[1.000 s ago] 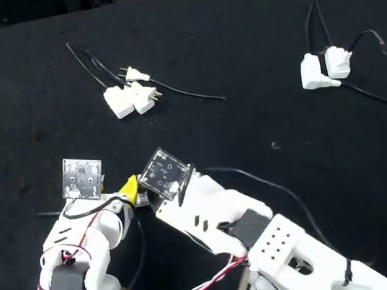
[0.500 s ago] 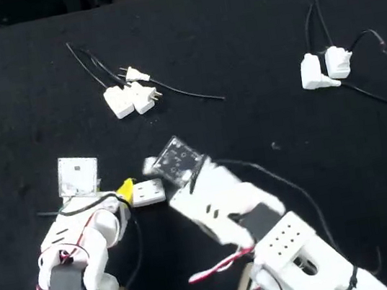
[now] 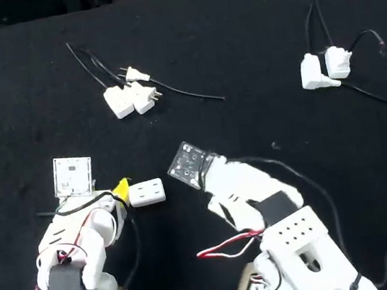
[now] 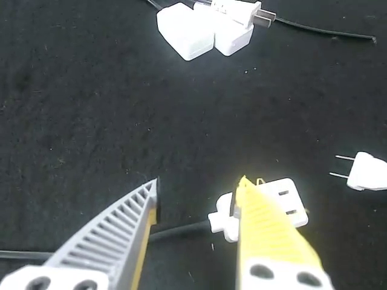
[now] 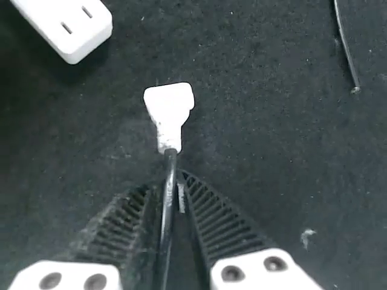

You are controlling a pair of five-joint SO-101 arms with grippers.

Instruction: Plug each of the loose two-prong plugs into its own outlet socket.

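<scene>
Two arms work at the near edge of your tabletop (image 3: 13, 106). The lone outlet socket (image 3: 146, 193) lying flat between them, slots up, is the reference for every position below.

Your left gripper (image 4: 198, 181) sits just beside the outlet socket on the left arm's side. Its grey finger (image 4: 115, 235) and yellow finger (image 4: 266, 232) are spread apart with nothing held between them. In the left wrist view the yellow finger overlaps the socket's edge, and you cannot tell whether the two touch. The socket's own lead (image 4: 181, 229) runs away from it and passes beneath this gripper.

Your right gripper (image 5: 172, 175) is on the opposite side of the outlet socket. Its fingers are pressed together on the black cord (image 5: 167, 199) directly behind a white two-prong plug (image 5: 169, 107). That plug is just beside the outlet socket but apart from it, not inserted, with its prongs aimed roughly toward the socket. You cannot tell whether the plug rests on the cloth or hangs above it.

Beyond the outlet socket, away from the arms, lies a white cluster (image 3: 131, 96) of blocks and a plug with bare prongs showing. Well apart from the socket, toward the far corner on the right arm's side, lies a second white pair (image 3: 324, 68) with cords.
</scene>
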